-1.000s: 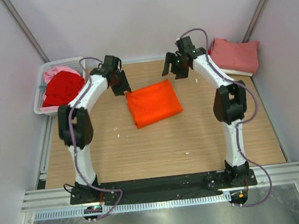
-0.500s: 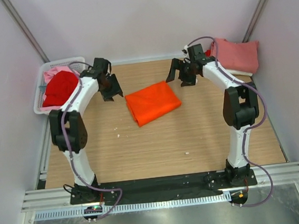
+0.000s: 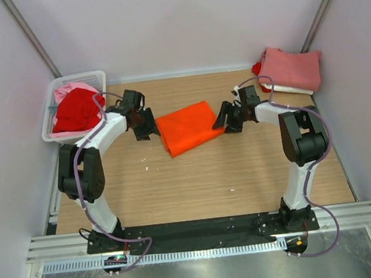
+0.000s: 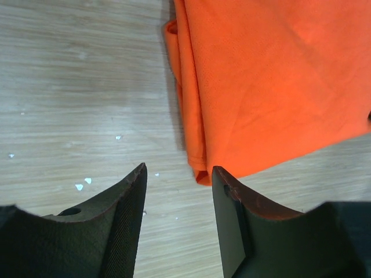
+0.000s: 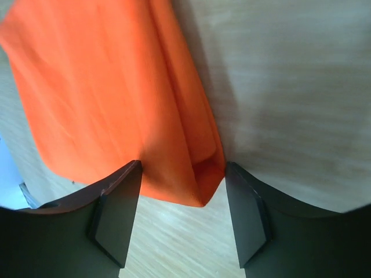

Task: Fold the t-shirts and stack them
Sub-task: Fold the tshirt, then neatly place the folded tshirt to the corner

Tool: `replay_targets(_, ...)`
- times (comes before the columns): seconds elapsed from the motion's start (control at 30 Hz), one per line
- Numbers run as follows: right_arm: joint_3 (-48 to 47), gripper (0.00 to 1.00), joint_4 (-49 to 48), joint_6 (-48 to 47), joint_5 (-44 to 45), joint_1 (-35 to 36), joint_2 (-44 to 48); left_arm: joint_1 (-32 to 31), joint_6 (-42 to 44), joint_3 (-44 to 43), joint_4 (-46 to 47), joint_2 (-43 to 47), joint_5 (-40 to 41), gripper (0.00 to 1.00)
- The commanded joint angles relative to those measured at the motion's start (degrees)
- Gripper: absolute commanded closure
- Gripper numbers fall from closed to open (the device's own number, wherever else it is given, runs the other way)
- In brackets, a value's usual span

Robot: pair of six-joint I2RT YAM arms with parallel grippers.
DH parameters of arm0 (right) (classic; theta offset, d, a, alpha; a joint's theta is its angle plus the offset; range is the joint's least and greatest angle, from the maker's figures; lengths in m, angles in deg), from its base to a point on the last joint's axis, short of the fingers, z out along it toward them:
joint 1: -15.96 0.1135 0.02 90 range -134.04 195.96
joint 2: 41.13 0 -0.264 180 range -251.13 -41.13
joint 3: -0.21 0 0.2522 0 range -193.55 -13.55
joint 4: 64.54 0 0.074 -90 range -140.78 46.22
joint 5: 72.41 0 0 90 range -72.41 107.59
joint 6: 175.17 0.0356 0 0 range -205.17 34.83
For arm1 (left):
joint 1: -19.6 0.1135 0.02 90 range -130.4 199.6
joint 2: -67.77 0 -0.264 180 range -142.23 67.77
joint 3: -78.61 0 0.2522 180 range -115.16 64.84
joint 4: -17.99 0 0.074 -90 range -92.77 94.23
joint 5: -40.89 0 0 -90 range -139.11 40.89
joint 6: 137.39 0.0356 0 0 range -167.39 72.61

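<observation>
Orange fine-knit t-shirt [image 3: 187, 127], folded rectangle, layered edges, wood-grain table [image 3: 196, 177].

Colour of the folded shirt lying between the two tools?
The shirt is plain bright orange; clearest in the left wrist view.

Bare table [image 3: 196, 177] rings the orange t-shirt [image 3: 187, 127]; basket [image 3: 74, 79] and stack [image 3: 294, 68] stand apart.

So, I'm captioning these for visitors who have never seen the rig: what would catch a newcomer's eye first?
The bright orange t-shirt, folded in the middle of the table, stands out most, with the left gripper and right gripper open at its opposite sides. Next come the red t-shirt in the white basket at the far left and the salmon-pink stack at the far right.
</observation>
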Motion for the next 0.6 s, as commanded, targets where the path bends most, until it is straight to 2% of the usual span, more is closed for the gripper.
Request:
replay_targets(0.0, 8.61, 0.37, -5.25, 1.85, 1.74, 3.77, 3.94, 0.03, 1.27, -0.27, 4.36, -1.49, -0.61, 0.5)
replay_targets(0.17, 19.17, 0.38, -8.59, 4.83, 4.63, 10.1, 10.25, 0.03, 1.54, -0.44, 4.89, -5.97, 0.1, 0.54)
replay_targets(0.3, 22.62, 0.36, -8.87, 6.34, 3.14, 11.6, 16.66, 0.03, 2.07, -0.27, 4.89, -6.33, 1.33, 0.55)
replay_targets(0.33, 22.1, 0.33, -7.03, 5.73, 4.01, 11.52, 18.17, 0.03, 2.24, -0.44, 4.54, -6.24, 2.11, 0.55)
replay_targets(0.37, 21.31, 0.24, -4.67, 3.8, 5.68, 11.52, 19.49, 0.03, 2.42, -0.53, 4.19, -5.81, 2.56, 0.55)
replay_targets(0.47, 16.48, 0.09, 3.69, 1.33, 12.53, 10.64, 23.1, 0.12, 3.12, -0.79, 2.78, -5.01, 4.49, 0.55)
replay_targets(0.57, 14.1, 0.04, 6.43, 0.97, 13.78, 8.19, 24.6, 0.12, 3.56, -0.79, 1.91, -4.05, 5.72, 0.54)
